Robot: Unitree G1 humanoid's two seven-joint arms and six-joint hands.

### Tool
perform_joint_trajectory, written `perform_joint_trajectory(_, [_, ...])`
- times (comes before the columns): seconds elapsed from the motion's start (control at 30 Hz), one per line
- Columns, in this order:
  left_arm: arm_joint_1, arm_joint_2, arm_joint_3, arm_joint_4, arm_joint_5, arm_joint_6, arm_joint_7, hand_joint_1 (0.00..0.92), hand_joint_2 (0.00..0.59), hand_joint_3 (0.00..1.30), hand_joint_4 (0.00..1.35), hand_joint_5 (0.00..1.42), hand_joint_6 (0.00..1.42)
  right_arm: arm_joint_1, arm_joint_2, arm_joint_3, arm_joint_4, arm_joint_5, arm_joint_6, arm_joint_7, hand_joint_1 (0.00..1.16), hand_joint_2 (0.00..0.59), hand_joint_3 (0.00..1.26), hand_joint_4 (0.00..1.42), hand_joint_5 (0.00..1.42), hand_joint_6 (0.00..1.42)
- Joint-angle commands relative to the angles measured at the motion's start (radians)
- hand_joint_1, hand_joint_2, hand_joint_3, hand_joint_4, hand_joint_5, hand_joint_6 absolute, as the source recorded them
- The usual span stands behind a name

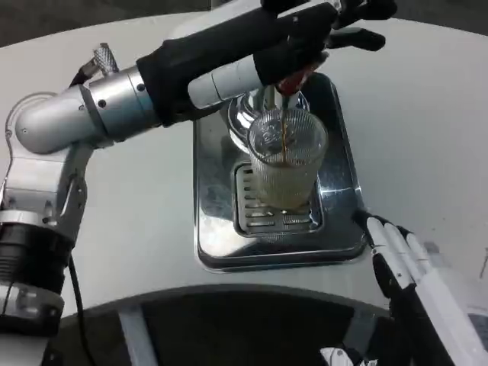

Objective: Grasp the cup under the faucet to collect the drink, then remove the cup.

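Observation:
A ribbed clear glass cup (287,156) stands upright on the drain grate of a steel drip tray (217,252), directly under the faucet (263,103). A thin brown stream falls into it, and pale drink fills its lower part. My left arm reaches across from the left, and the left hand (335,23) lies over the faucet's top, above a red part (296,78). Its dark fingers point right, and their hold on the faucet is hidden. My right hand (396,255) is at the tray's front right corner with straight fingers, holding nothing and apart from the cup.
The tray's raised rim surrounds the cup and grate. The white table (427,114) stretches out to the right of the tray, and its curved front edge (191,293) runs just below the tray. My left forearm crosses above the tray's back left.

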Motion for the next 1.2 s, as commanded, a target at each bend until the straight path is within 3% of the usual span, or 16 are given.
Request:
perform_joint_trajectory(0.03, [0.023,0.025,-0.029,0.026,0.041,-0.025,-0.048,0.0,0.005,0.03,0.0,0.1,0.0,-0.055,0.001,-0.027,0.041,0.049,0.034,-0.019,0.61,0.309,0.0,0.0,0.0,0.0])
perform_joint_trajectory(0.73, [0.047,0.071,-0.051,0.03,0.061,-0.087,-0.049,0.0,0.004,0.04,0.0,0.11,0.0,-0.348,-0.014,-0.065,0.307,0.226,0.158,-0.145,0.61,0.233,0.0,0.0,0.0,0.0])
perform_joint_trajectory(1.2, [0.061,0.089,-0.057,0.024,0.052,-0.089,-0.045,0.0,0.004,0.04,0.0,0.11,0.0,-0.549,-0.045,-0.065,0.49,0.326,0.217,-0.223,0.61,0.229,0.0,0.0,0.0,0.0])
